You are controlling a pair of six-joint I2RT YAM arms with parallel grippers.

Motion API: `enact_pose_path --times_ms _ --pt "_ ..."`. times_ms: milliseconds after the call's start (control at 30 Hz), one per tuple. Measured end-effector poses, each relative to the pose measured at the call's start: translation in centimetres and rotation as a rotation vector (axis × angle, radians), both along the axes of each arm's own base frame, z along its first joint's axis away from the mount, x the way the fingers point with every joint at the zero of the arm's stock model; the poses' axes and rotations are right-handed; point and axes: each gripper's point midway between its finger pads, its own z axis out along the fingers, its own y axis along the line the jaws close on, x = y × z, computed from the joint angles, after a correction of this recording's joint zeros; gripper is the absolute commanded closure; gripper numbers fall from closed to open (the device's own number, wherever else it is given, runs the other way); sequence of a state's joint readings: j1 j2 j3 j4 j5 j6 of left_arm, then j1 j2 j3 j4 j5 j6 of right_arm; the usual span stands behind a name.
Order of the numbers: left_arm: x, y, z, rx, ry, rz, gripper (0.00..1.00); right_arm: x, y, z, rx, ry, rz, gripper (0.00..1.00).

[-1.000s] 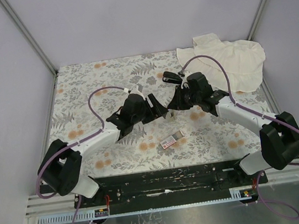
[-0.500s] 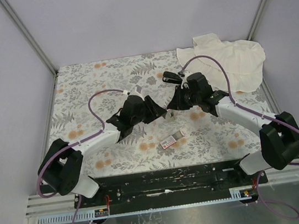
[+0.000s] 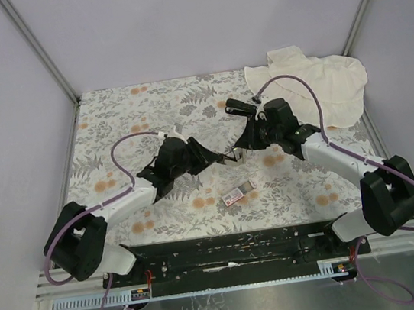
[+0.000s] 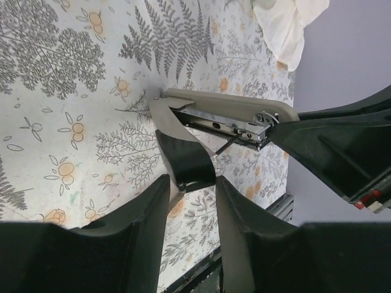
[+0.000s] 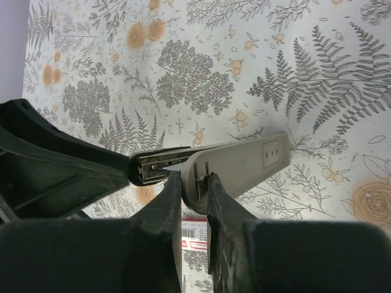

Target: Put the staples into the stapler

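Well, my right pincer (image 5: 192, 178) is clamped on the front end of the stapler (image 5: 244, 160). My left pincer (image 4: 192, 181) grips its black-ended top cover, which is swung away from the beige base and the bare metal channel. The box of staples (image 3: 238, 193) lies on the floral table (image 3: 147, 109) just nearer my bases, apart from both pincers. It is white with a pink-red label.

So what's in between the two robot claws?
The opened stapler. The right gripper pinches it, and its black end reaches the left gripper. The left wrist view shows this best.
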State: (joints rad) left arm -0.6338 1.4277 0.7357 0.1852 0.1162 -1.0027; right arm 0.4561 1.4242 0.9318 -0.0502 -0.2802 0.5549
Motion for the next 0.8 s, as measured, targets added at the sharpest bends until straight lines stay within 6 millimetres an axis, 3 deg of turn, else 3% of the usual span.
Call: enact_pose_path --times_ms 267,500,633,800 --pt "1.0 2.2 1.6 -0.02 -0.037 0.064 0.77 1.1 -2.6 -0.1 -0.03 0.003 -0.079 1.0" --pt "0.6 3.5 -0.1 0.023 -0.011 0.061 0.49 1.5 -4.3 -0.2 -0.024 0.005 -0.12 1.0" --pt "1.1 2.3 0.8 0.03 -0.03 0.018 0.36 1.4 -4.1 -0.2 -0.014 0.001 -0.109 1.0" --pt "1.9 -2.0 2.8 0.01 -0.07 -0.07 0.3 1.5 -4.0 -0.1 -0.004 -0.002 -0.103 1.0"
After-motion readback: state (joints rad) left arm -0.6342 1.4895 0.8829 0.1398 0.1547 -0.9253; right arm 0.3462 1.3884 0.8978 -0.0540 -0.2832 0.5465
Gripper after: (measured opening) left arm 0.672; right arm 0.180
